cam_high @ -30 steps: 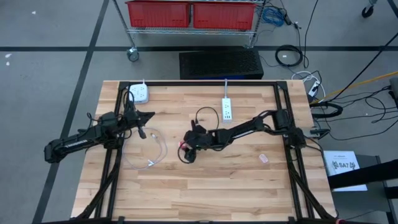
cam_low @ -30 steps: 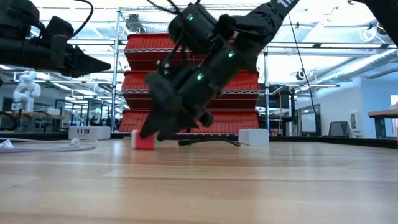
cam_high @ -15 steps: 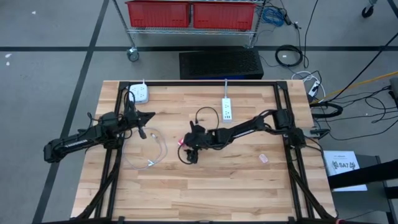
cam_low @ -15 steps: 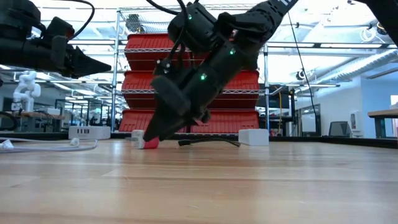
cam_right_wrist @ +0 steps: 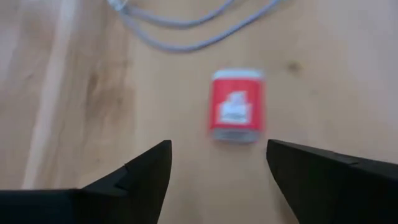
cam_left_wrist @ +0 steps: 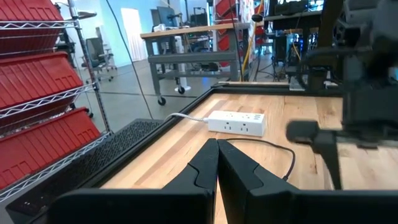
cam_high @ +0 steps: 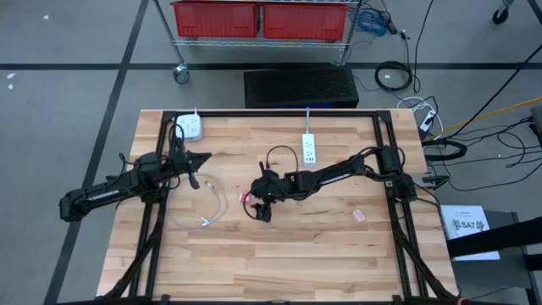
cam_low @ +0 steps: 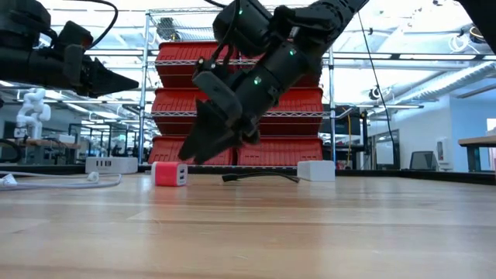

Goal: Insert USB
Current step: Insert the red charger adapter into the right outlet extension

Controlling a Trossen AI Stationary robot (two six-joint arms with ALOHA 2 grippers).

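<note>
A small red charger block [cam_high: 246, 197] [cam_low: 169, 173] [cam_right_wrist: 236, 106] lies on the wooden table, its white port face showing in the low view. My right gripper [cam_high: 258, 200] [cam_low: 203, 149] [cam_right_wrist: 217, 158] hangs open just above and beside it, slanting down, and touches nothing. A pale USB cable [cam_high: 206, 207] [cam_right_wrist: 186, 25] lies in a loose loop on the table to the charger's left. My left gripper [cam_high: 203, 159] [cam_left_wrist: 217, 155] is shut and empty, held level above the table's left part.
A white power strip [cam_high: 310, 148] [cam_left_wrist: 236, 121] lies at the far middle, with a black cord [cam_high: 275, 157] looping toward my right arm. A white outlet block [cam_high: 190, 127] sits at the far left. A small pale object [cam_high: 358, 215] lies to the right. Red bins stand behind the table.
My right gripper has risen off the table and rolled a little, still open. The red charger, which was at its fingertips and half hidden by them, now lies in plain sight on the table, clear of the fingers.
</note>
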